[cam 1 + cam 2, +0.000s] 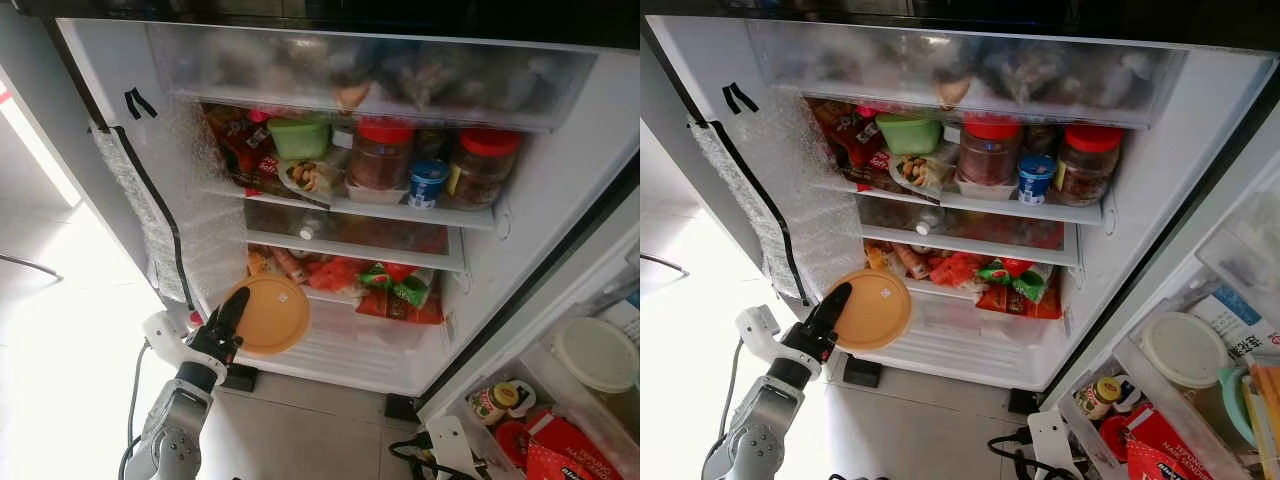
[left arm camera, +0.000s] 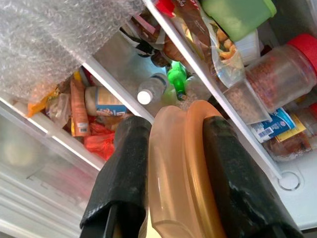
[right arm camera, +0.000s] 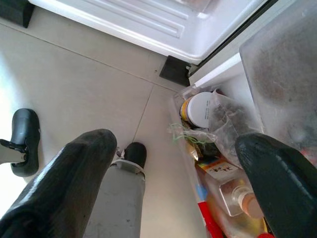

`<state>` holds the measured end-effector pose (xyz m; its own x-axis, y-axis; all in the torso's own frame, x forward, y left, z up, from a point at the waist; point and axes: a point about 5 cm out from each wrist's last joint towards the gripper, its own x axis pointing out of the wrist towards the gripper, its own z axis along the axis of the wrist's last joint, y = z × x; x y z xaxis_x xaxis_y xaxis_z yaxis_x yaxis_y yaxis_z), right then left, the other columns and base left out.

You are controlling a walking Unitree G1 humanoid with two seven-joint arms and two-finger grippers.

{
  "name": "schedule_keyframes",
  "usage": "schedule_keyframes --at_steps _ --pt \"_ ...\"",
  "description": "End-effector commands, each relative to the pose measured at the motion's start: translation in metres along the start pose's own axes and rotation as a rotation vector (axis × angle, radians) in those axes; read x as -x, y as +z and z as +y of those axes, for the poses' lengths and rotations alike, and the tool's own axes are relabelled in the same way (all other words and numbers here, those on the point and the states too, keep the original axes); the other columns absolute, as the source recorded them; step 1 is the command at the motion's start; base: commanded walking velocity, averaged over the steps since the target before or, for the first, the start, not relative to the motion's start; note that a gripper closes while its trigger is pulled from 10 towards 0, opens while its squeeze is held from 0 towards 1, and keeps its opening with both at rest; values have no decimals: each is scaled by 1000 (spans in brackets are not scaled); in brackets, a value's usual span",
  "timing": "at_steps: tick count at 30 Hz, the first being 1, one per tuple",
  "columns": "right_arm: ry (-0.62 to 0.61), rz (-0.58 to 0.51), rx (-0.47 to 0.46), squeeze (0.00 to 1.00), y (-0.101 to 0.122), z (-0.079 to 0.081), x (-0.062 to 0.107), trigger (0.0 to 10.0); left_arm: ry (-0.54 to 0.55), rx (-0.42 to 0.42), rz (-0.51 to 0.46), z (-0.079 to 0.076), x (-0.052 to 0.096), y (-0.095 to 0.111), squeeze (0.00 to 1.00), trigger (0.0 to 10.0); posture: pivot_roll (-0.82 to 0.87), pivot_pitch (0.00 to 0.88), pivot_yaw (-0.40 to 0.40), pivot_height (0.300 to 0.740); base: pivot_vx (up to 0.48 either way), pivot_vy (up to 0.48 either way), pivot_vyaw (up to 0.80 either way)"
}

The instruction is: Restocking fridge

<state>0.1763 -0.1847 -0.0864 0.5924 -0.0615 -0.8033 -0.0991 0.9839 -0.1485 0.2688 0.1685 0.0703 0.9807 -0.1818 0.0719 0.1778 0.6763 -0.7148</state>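
The round, translucent container with an orange lid point(image 1: 268, 314) is pinched between the left gripper point(image 2: 171, 163)'s 2 black fingers point(image 2: 225, 168), just before the fridge point(image 1: 520, 220)'s bottom drawer. Beyond its tips: red-lidded jars point(image 1: 380, 155). The right gripper point(image 3: 173, 178) hangs spread over floor tiles point(image 3: 74, 74).

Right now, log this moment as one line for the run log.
task: restock fridge | left gripper: shut on orange-lidded container, held at lower fridge opening | right gripper: open, idle above floor by door shelf
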Motion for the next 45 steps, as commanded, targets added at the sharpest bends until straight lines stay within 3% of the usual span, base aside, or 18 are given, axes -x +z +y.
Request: schedule_keyframes --at_steps 1,28,45 --pt "8 25 -7 0 -7 1 1 10000 3 18 -3 -2 2 0 0 10000 1 87 -7 740 274 0 0" --pt "21 63 14 0 -16 2 3 10000 -8 29 18 -5 0 -2 0 10000 1 89 -5 740 276 0 0" --pt "38 63 11 0 -17 7 3 10000 -16 60 76 -2 -1 -11 0 10000 -1 90 -3 740 0 0 0"
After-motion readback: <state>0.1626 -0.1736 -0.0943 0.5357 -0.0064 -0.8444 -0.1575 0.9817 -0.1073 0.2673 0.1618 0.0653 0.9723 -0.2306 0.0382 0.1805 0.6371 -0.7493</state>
